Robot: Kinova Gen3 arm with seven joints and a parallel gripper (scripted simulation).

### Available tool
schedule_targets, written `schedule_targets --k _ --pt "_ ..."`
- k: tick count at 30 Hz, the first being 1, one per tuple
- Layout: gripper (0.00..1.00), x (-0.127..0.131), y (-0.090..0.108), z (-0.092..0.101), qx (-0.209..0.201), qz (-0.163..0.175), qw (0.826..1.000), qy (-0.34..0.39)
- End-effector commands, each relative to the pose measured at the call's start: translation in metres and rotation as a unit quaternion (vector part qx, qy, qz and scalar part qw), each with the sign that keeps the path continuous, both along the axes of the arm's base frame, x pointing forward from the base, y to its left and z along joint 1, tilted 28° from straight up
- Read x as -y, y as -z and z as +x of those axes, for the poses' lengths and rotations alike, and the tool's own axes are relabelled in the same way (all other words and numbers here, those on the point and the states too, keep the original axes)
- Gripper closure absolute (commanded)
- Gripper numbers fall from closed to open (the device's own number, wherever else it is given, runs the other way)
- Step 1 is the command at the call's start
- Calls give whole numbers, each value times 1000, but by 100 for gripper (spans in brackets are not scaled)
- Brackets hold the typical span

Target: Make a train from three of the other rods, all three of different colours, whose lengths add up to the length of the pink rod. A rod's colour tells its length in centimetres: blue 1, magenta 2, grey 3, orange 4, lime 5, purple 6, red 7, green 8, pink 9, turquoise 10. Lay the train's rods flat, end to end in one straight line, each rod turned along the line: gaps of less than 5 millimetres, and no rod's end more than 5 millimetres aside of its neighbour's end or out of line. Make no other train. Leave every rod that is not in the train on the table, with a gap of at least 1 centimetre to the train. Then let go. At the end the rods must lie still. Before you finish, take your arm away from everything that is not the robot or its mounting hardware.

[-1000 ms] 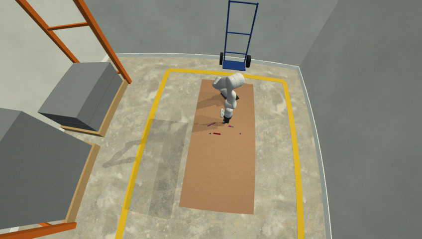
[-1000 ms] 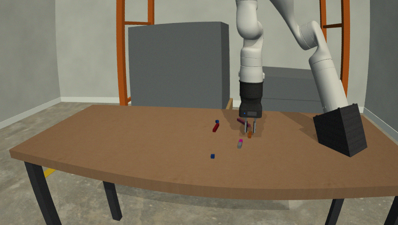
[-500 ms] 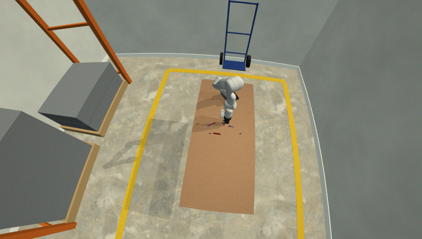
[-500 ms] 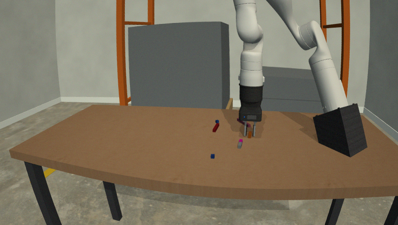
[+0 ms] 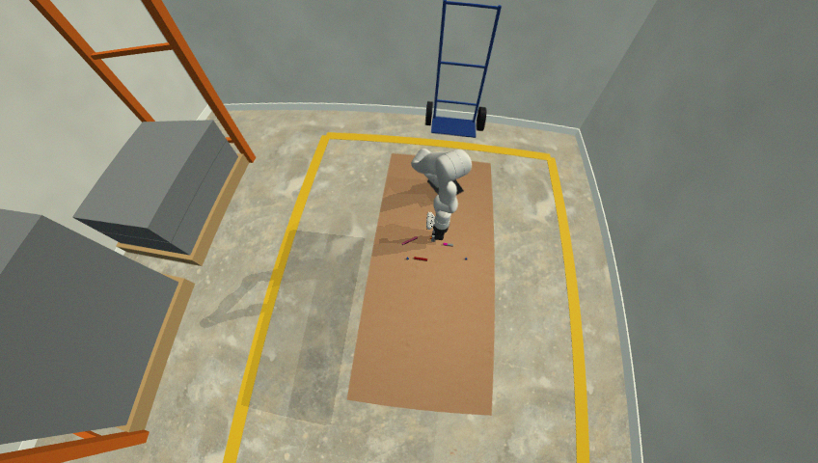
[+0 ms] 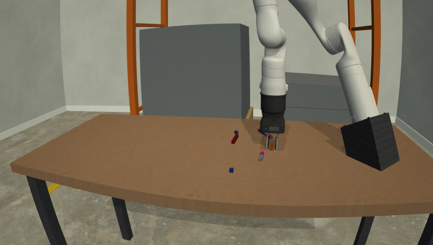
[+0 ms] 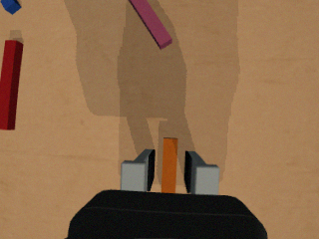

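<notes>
My gripper is open and stands low over the table, with one finger on each side of the orange rod. The rod lies flat on the table along the fingers, with a small gap to each finger. The gripper and the orange rod also show in the exterior view. The pink rod lies slantwise just beyond the gripper. A magenta rod and a grey rod lie end to end in front of the gripper. A red rod lies to the left, with a blue cube past its far end.
A second blue cube lies alone nearer the table's front edge. The arm's black base block stands on the right of the table. Grey crates and an orange rack stand behind the table.
</notes>
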State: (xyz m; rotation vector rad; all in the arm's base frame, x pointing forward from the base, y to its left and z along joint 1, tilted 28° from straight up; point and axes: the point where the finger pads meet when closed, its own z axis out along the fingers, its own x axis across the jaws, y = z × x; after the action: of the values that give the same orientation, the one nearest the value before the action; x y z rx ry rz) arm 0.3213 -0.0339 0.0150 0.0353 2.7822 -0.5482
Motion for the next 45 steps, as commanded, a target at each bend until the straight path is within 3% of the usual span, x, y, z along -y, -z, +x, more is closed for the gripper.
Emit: schedule_targets --k 1,27,28,45 --pt "46 0 0 0 0 0 1000 0" --pt "46 0 0 0 0 0 1000 0" --pt "76 0 0 0 0 0 1000 0" --pt "76 0 0 0 0 0 1000 0"
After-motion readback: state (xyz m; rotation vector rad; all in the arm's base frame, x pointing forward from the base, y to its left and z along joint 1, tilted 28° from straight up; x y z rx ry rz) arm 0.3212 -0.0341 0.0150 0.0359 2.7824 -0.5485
